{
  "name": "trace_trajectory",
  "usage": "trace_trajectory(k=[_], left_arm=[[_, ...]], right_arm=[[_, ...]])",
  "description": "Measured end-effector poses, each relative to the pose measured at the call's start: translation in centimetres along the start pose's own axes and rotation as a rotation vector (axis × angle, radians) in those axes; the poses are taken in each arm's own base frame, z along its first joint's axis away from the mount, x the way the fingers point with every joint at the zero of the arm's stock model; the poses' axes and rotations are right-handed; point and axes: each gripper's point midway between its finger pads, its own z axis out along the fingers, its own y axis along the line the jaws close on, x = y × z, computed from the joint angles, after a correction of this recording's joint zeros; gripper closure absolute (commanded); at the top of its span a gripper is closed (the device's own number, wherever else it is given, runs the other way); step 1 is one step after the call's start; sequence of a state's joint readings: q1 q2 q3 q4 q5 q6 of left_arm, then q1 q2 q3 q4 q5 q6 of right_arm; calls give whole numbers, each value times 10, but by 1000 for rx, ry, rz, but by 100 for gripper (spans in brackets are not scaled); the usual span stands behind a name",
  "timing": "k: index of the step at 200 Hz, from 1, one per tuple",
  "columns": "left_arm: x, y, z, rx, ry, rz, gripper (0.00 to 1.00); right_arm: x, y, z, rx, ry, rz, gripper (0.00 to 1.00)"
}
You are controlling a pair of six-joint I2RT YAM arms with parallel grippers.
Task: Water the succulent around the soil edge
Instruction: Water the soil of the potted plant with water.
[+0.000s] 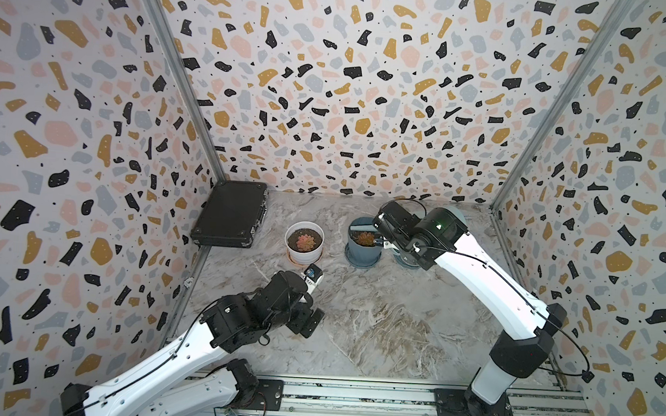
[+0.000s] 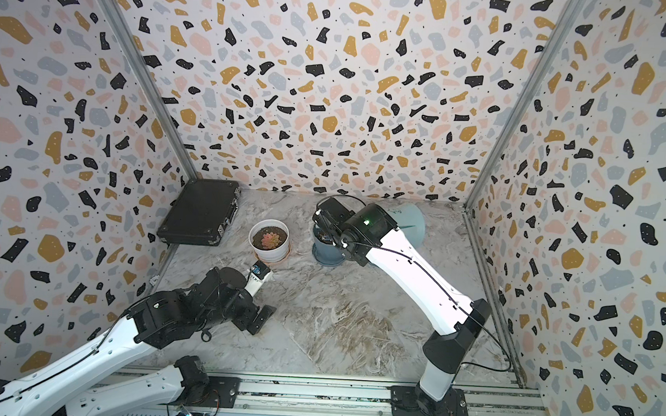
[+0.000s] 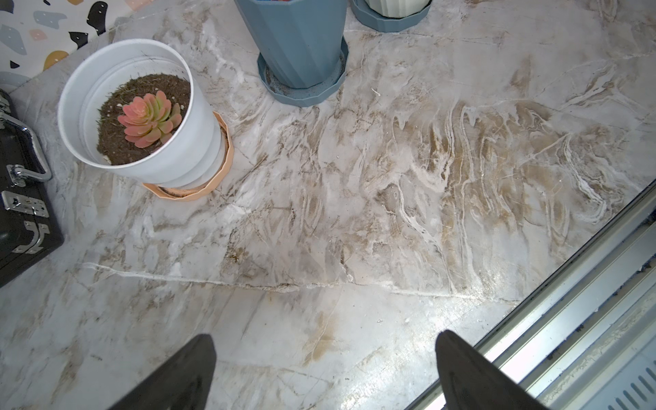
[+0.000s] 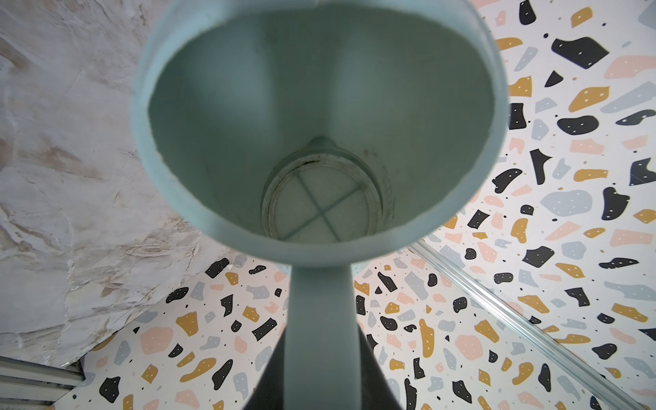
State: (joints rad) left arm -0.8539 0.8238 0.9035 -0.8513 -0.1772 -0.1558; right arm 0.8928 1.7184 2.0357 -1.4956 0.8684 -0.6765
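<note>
Watering can [image 4: 319,142], pale teal plastic, rigid, likely light, looks empty inside in the right wrist view; best held by its handle [image 4: 319,319]. Right gripper [image 4: 319,383] clenched on that handle, can tilted over the blue pot [image 1: 362,250]. Left gripper [image 3: 324,372] released, hovering empty above the tabletop [image 3: 390,213].

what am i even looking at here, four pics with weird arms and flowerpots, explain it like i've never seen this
Two white-and-black robot arms stand on a marble-patterned table. Two pictures look down from overhead; the other two come from cameras on the arms' wrists. On the table: a black hard case, a white round pot with a pink succulent, and a blue-grey ribbed pot with an orange succulent. The right pincer is shut on the handle of a pale green watering can, held above the blue-grey pot. The left pincer hangs open, holding nothing.
</note>
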Motion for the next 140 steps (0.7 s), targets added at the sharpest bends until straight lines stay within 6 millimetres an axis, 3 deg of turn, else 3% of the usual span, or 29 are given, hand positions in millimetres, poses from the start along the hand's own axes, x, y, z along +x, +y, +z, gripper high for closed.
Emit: trace_trajectory(k=[140], left_arm=[[0,0,0,0,0,6,1]], right_arm=[[15,11,-11,-6,-1,-7,100]])
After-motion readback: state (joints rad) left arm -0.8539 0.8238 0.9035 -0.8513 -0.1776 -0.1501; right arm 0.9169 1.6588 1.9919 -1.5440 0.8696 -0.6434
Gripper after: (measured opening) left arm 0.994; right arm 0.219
